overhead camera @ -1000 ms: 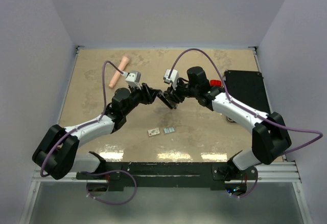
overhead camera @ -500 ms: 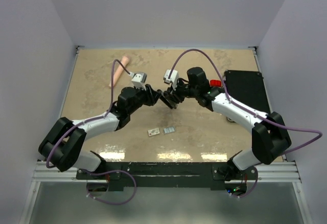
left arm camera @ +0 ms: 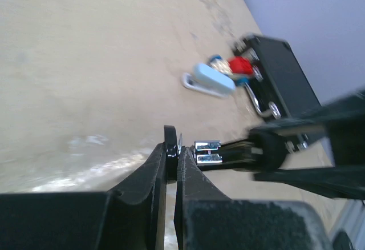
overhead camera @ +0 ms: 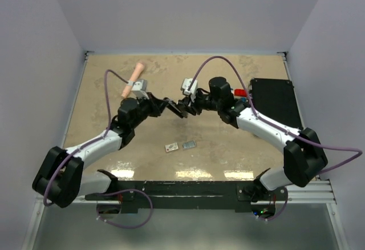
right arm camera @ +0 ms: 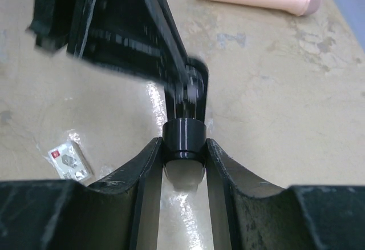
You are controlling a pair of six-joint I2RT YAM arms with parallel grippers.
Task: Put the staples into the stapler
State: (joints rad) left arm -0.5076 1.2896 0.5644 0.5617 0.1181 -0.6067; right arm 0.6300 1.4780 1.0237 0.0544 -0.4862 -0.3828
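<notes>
One tan table [overhead camera: 228,147] carries the whole scene, with both arms reaching in from its near edge to meet above its middle. At the right edge lies a flat black case [overhead camera: 276,99], and a pink cylinder [overhead camera: 134,79] rests near the far left corner. The right gripper [right arm camera: 182,147] clamps its fingers on the rounded rear end of a black stapler [right arm camera: 183,136], holding it clear of the tabletop and pointing it at the other arm. The left gripper [left arm camera: 173,144] has its jaws closed to a thin slit at the stapler's metal front end; whether they pinch a part of it cannot be told. A light-blue stapler [left arm camera: 212,79] sits beside the black case, touching a small red object [left arm camera: 239,64]. The staples lie on the table nearer the arm bases, well apart from both grippers: a tiny white box [overhead camera: 170,146] with red print, and just to its right a grey-blue tray [overhead camera: 189,144].
</notes>
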